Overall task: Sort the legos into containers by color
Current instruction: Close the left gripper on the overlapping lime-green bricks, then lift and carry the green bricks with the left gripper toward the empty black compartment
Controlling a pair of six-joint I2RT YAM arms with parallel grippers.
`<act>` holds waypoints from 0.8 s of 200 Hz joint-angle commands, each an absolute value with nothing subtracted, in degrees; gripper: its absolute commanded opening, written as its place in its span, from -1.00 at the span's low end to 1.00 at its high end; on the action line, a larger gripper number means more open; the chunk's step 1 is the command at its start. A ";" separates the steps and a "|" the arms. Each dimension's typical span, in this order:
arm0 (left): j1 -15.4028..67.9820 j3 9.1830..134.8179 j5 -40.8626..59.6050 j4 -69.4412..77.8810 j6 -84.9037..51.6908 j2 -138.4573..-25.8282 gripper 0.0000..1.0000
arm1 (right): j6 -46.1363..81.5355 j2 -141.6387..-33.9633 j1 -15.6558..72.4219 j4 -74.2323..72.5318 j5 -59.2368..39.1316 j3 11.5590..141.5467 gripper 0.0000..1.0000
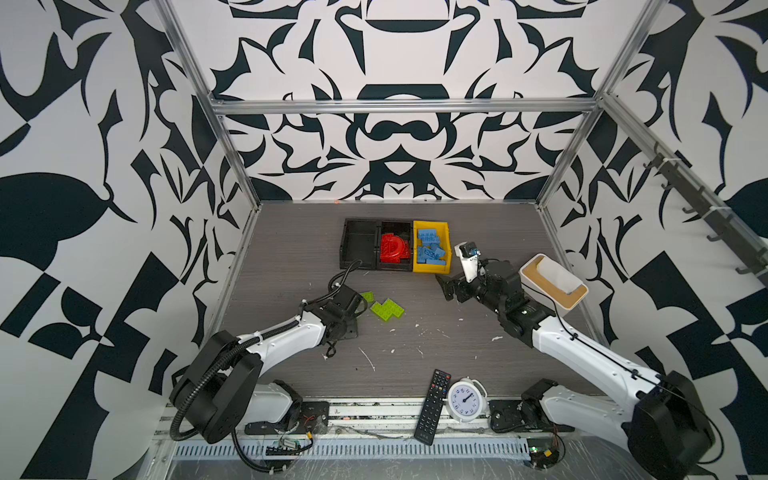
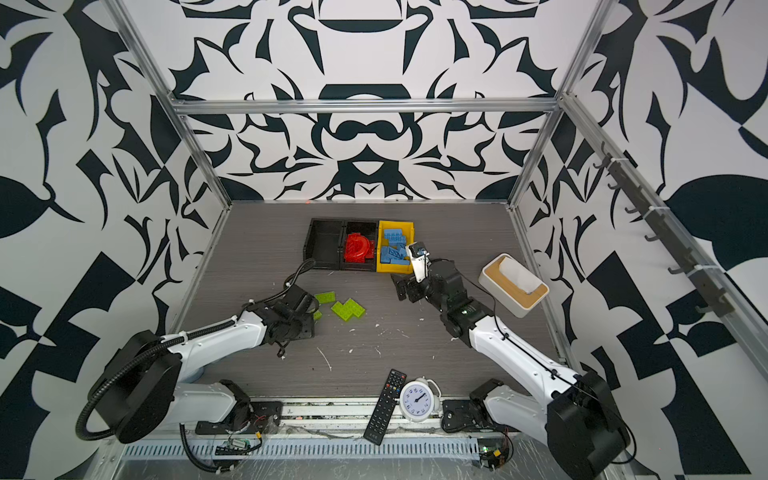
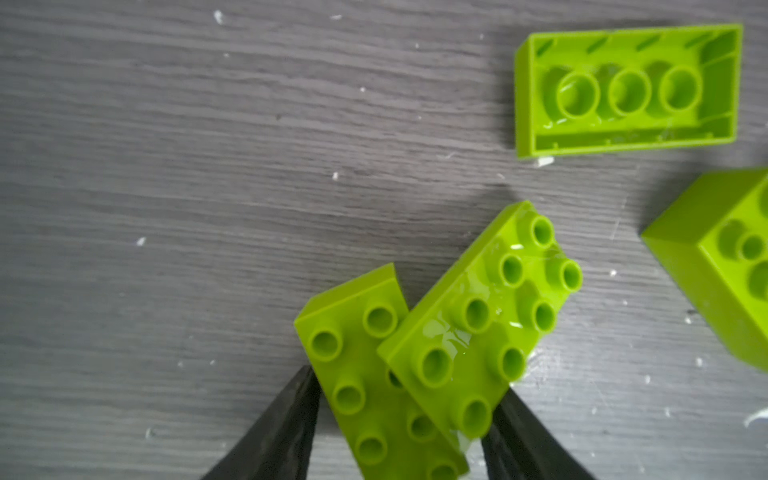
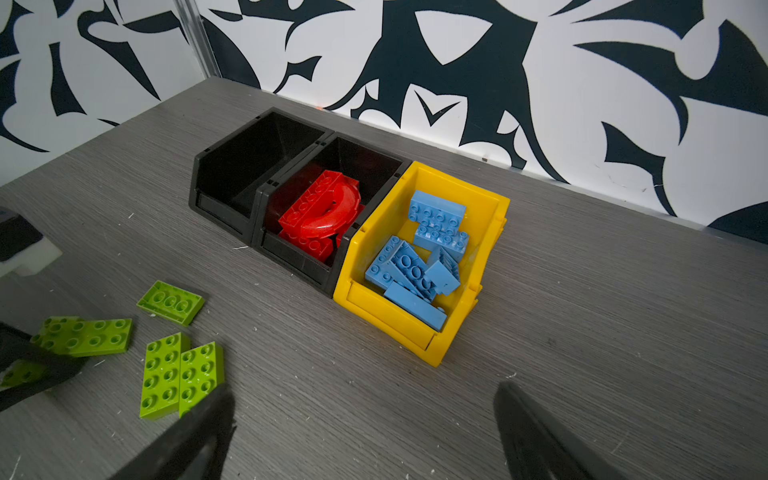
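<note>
- The blue bricks lie in the yellow bin, and the red pieces lie in the black tray joined beside it. We judge those two colours done.
- The outer black tray holds nothing, so we take it to be for green.
- Five lime green bricks lie on the worktop, apart from the trays.
- The left claw straddles two overlapping green ones, its jaws close against their sides. Whether it has a firm grip we cannot tell.
- The right claw hangs wide open and empty before the yellow bin.
</note>
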State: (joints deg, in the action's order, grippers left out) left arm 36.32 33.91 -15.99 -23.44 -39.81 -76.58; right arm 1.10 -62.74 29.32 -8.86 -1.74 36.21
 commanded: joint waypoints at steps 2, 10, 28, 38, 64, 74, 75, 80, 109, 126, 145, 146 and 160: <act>35.60 34.63 -17.66 -24.80 -40.67 -76.70 0.21 | 1.67 -62.92 29.20 -9.87 -2.63 37.97 0.99; 35.51 34.38 -17.69 -24.43 -40.61 -76.56 0.20 | 1.70 -62.92 29.26 -9.86 -2.64 37.97 0.99; 35.16 34.61 -17.49 -24.48 -40.69 -76.93 -0.03 | 1.71 -63.17 29.23 -9.92 -2.58 37.97 0.99; 34.87 34.79 -17.36 -24.74 -40.69 -77.34 -0.09 | 1.76 -63.28 29.20 -9.99 -2.71 38.06 0.99; 34.54 35.24 -16.58 -25.45 -41.04 -78.38 -0.25 | 1.62 -63.81 29.23 -9.96 -2.71 38.14 0.99; 34.58 35.33 -16.35 -26.09 -41.34 -78.40 -0.28 | 1.59 -63.76 29.22 -9.94 -2.78 38.14 0.99; 34.52 35.33 -16.35 -26.14 -41.37 -78.36 -0.29 | 1.59 -63.78 29.20 -9.94 -2.79 38.14 0.99; 34.50 35.43 -16.31 -26.65 -41.67 -78.16 -0.30 | 1.60 -63.72 29.19 -9.97 -2.77 38.14 0.99; 34.59 36.14 -15.76 -30.32 -42.14 -74.67 -0.54 | 1.70 -63.17 29.27 -9.95 -2.88 38.01 0.99; 34.54 35.77 -15.47 -32.64 -42.59 -70.26 -0.54 | 1.67 -63.19 29.26 -9.78 -2.86 38.07 0.99; 34.60 35.79 -16.27 -35.27 -42.82 -65.45 -0.54 | 1.82 -63.02 29.25 -9.83 -3.07 38.06 0.99; 34.57 35.82 -16.31 -35.43 -42.81 -65.24 -0.54 | 1.84 -63.02 29.22 -9.80 -3.07 38.06 0.99; 34.54 36.25 -16.77 -35.52 -40.61 -61.83 -0.55 | 2.02 -63.02 29.25 -9.76 -3.40 38.08 0.99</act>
State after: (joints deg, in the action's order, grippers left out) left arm 34.72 34.94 -16.19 -30.59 -41.23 -66.81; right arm 1.28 -64.18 29.32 -8.82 -2.57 36.25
